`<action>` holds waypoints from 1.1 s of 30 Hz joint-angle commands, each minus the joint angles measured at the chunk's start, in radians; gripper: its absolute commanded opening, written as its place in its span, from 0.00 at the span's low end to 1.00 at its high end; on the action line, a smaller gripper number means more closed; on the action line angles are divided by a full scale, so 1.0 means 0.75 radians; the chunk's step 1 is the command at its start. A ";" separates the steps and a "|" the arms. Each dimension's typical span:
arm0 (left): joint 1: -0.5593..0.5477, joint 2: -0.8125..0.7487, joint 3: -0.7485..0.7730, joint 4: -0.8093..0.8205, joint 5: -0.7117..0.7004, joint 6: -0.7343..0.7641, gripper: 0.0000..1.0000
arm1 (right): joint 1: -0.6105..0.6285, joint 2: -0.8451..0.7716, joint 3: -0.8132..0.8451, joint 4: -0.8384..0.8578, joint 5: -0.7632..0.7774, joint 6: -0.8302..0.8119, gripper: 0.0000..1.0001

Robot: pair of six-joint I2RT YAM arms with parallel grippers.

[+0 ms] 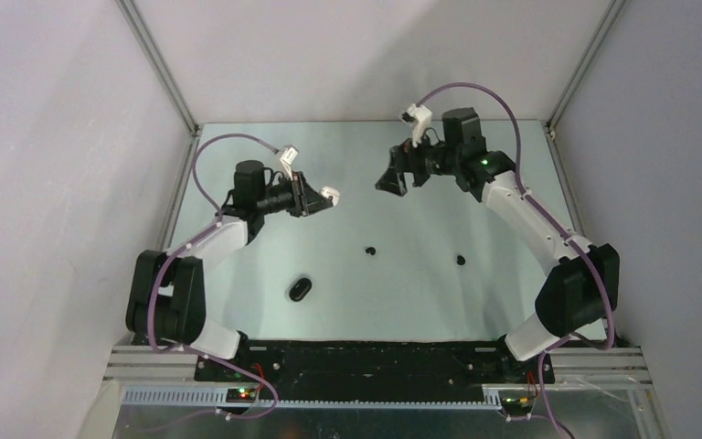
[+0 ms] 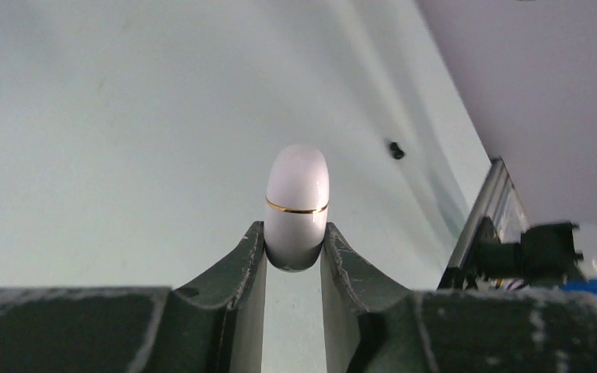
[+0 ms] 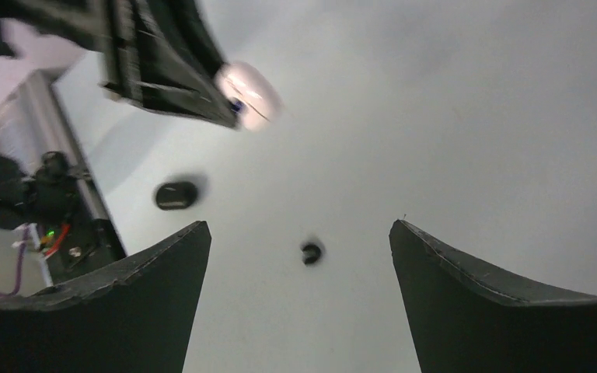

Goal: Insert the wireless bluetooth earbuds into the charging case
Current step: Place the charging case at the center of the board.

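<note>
The left fingers (image 2: 250, 260) are pinching the white charging case (image 2: 298, 203) by one end, with a dark finger pressing on each side, and are holding it above the worktop (image 2: 109, 132). The case is showing as a smooth, glossy, pebble-shaped shell, rounded at its free end, with a thin gold line ringing it just beyond the fingertips. Seen from above, it is pointing out of the left fingers toward the middle of the worktop's far part.

The right fingers (image 3: 163, 268) are standing wide apart with nothing between them, hovering over the far part and facing the left ones across a gap.

A black earbud (image 1: 371, 250) is lying on the worktop about mid-way across, and a second black earbud (image 1: 461, 260) is lying to its right, well apart. Each is showing as a tiny dark bean. A black charging case (image 1: 300, 289), an oval pebble much bigger than the buds, is lying to their left, nearer the arm bases.
</note>
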 commanded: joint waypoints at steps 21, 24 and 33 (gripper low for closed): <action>0.055 0.281 0.290 -0.810 -0.560 0.000 0.69 | -0.201 -0.073 -0.340 -0.190 0.241 -0.135 0.88; 0.099 0.123 0.315 -0.984 -0.572 0.168 0.72 | -0.206 -0.070 -0.328 -0.190 0.208 -0.162 0.88; 0.079 -0.163 0.248 -1.536 -0.458 1.324 0.64 | -0.176 -0.075 -0.308 -0.140 0.194 -0.322 0.90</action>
